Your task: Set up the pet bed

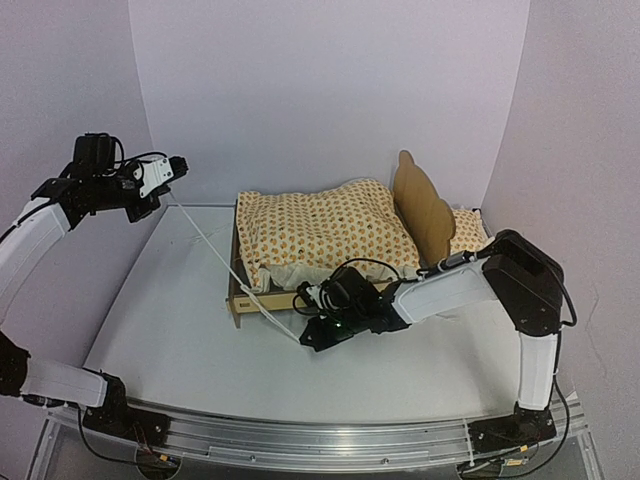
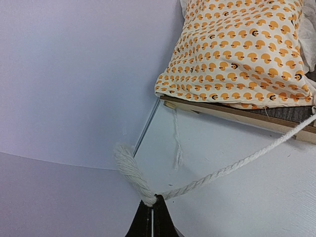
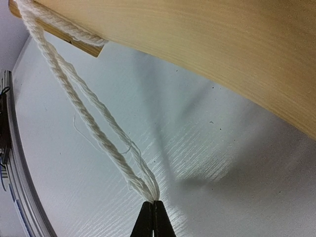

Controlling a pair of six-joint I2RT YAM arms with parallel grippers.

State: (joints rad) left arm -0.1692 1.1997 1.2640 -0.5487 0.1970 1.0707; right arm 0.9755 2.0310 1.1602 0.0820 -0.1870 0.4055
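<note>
The bed [image 1: 422,205] sits toward the back right of the table [image 1: 170,330] and holds 1 orange-patterned cushion [image 1: 325,230] that fills its frame. 1 small pillow [image 1: 467,232] lies outside it, just past the headboard.

The right pincer [image 1: 308,338] hangs low over the table, just in front of the bed's near rail. The left pincer [image 1: 168,180] is raised well to the bed's left.

1 white rope [image 1: 205,238] runs from the left pincer to the bed's front corner, and 2 strands go on to the right pincer. Both pincers are clamped on the rope, jaws together.
</note>
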